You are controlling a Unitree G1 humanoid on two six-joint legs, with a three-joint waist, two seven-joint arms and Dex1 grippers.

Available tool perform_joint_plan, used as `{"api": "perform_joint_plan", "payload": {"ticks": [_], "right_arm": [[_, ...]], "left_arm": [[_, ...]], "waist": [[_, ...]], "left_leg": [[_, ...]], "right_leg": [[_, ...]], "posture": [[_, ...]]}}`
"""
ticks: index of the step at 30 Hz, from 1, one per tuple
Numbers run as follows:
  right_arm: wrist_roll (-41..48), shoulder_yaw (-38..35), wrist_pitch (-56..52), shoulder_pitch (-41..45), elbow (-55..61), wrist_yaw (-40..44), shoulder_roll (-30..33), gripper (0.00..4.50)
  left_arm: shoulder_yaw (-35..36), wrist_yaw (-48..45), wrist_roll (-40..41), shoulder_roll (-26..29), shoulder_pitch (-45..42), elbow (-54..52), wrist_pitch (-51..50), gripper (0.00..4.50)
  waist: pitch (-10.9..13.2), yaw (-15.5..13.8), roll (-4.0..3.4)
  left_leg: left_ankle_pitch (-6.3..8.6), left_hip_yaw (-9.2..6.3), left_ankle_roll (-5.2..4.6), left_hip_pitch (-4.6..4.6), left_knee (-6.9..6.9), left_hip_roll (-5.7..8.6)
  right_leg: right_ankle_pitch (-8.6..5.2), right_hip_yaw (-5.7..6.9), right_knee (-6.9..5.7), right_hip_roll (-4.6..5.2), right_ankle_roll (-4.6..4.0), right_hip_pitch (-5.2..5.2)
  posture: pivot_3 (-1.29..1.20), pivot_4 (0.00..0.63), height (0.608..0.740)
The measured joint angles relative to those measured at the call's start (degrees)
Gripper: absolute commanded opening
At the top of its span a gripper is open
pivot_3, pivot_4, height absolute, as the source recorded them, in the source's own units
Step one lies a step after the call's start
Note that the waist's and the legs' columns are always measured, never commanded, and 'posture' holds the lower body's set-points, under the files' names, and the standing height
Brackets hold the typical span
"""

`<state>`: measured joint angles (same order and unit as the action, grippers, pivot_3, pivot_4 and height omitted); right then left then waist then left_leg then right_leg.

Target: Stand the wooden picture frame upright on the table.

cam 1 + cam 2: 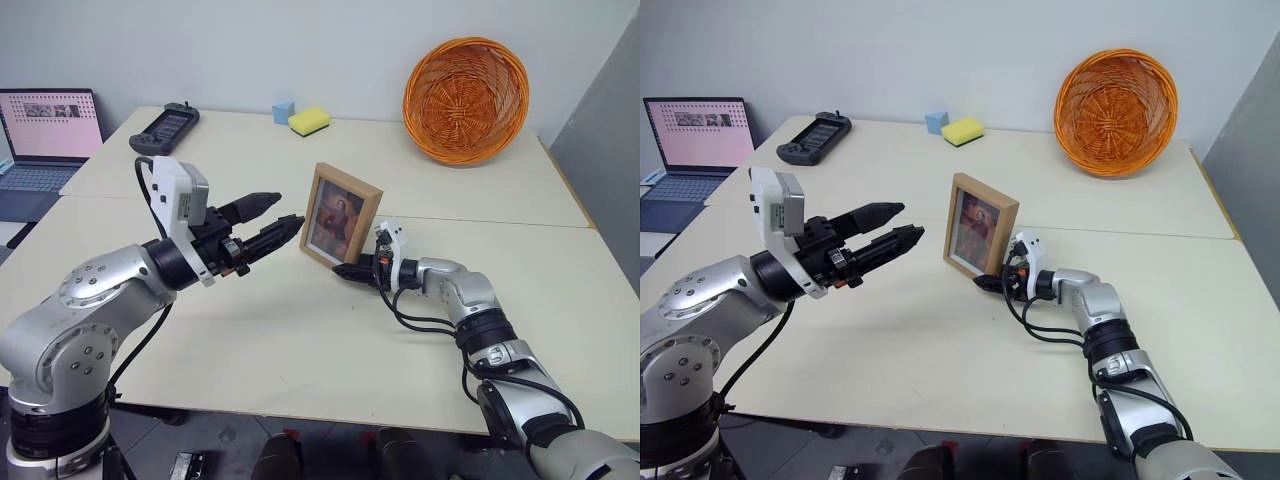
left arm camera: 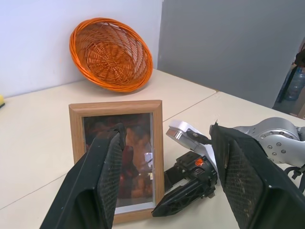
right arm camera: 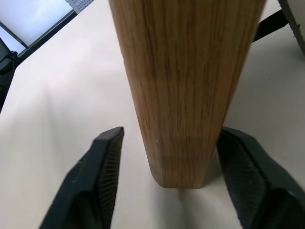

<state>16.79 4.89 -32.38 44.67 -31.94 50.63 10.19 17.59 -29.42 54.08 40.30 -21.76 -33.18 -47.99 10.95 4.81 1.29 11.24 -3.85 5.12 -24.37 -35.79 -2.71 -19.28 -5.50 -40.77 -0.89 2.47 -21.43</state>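
Observation:
The wooden picture frame (image 1: 340, 217) stands upright near the middle of the table (image 1: 290, 350), its portrait side facing me. My right gripper (image 1: 348, 270) is low on the table at the frame's lower right corner. In the right wrist view its open fingers (image 3: 97, 176) straddle the frame's wooden edge (image 3: 186, 71), with a gap on one side. My left gripper (image 1: 290, 210) hovers in the air just left of the frame, pointing at it. It is open with nothing between its fingers (image 2: 102, 176).
An orange wicker basket (image 1: 466, 98) leans against the wall at the back right. A yellow sponge (image 1: 309, 121), a small blue cube (image 1: 283, 111) and a dark handheld controller (image 1: 164, 127) lie at the back. An open laptop (image 1: 45, 135) sits at the far left.

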Motion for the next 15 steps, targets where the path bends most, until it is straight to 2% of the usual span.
{"api": "perform_joint_plan", "payload": {"ticks": [9, 15], "right_arm": [[-0.16, 0.87, -0.1, -0.29, 1.23, -0.01, 0.53, 3.29], [0.56, -0.76, -4.57, -3.57, 11.86, -0.95, 5.82, 3.29]], "left_arm": [[-0.74, -0.84, -0.36, -0.06, 0.01, 1.48, 1.3, 3.01], [-1.3, -2.57, -2.16, 0.06, 1.82, 3.78, 2.17, 3.01]], "waist": [[0.0, -0.03, 0.0], [0.0, -0.18, 0.0]], "left_leg": [[0.0, 0.0, 0.0, 0.0, 0.01, 0.01], [0.0, -0.01, 0.0, -0.03, 0.03, 0.01]], "right_leg": [[0.0, 0.0, 0.03, 0.0, 0.0, 0.0], [0.0, 0.0, 0.06, 0.01, 0.0, -0.01]], "posture": [[0.0, 0.15, 0.74], [0.0, 0.15, 0.74]]}}
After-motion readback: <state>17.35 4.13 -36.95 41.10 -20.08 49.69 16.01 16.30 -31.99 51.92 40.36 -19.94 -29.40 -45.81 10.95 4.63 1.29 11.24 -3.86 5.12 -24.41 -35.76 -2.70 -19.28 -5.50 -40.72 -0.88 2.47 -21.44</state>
